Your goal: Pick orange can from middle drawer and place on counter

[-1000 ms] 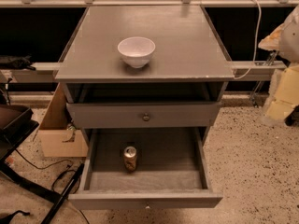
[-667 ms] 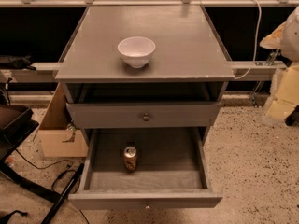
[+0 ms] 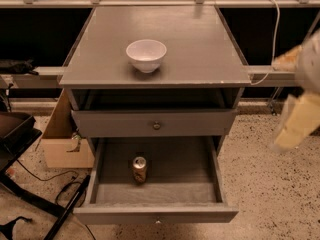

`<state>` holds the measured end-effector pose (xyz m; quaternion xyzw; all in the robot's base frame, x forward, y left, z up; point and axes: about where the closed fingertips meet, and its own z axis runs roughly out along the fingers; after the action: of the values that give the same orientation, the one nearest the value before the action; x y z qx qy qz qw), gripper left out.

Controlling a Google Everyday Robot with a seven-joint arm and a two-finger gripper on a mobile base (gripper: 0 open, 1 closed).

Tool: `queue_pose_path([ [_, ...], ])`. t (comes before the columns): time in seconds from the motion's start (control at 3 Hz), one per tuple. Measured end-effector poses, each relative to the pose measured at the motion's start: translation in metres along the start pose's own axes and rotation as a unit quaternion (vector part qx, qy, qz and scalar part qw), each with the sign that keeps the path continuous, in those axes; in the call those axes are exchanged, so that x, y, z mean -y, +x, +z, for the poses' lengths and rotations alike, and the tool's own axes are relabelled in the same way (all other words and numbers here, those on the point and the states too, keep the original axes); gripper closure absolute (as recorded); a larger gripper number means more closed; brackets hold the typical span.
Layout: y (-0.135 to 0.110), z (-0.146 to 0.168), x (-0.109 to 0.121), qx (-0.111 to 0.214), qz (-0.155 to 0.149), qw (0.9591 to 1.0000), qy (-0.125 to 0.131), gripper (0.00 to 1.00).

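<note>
I saw the small orange-brown drink can with its silver top [image 3: 139, 169] standing upright on the floor of the wide grey wooden drawer [image 3: 200, 194], which was pulled out. The can sat left of the drawer's centre, apart from every wall, with open room to its right. Above the drawer, a flat grey drawer front with a small round knob [image 3: 156, 125] hid the drawer's rear. Higher still, the flat matte grey tabletop [image 3: 200, 44] carried a round white bowl [image 3: 146, 55], with bare surface out to its pale edges. The cream end effector [image 3: 293, 128] hung well right of the drawer over the speckled floor [image 3: 260, 184], blurred and cut off at the frame edge. It was open, not clenched.
</note>
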<state>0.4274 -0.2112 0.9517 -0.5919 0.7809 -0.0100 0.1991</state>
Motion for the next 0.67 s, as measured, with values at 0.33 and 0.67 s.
queue_pose_path([
  [0.33,0.001,0.050,-0.045,0.076,0.014,0.9968,-0.022,0.00],
  [0.67,-0.005,0.148,-0.106,0.199,0.033,0.9773,-0.065,0.00],
])
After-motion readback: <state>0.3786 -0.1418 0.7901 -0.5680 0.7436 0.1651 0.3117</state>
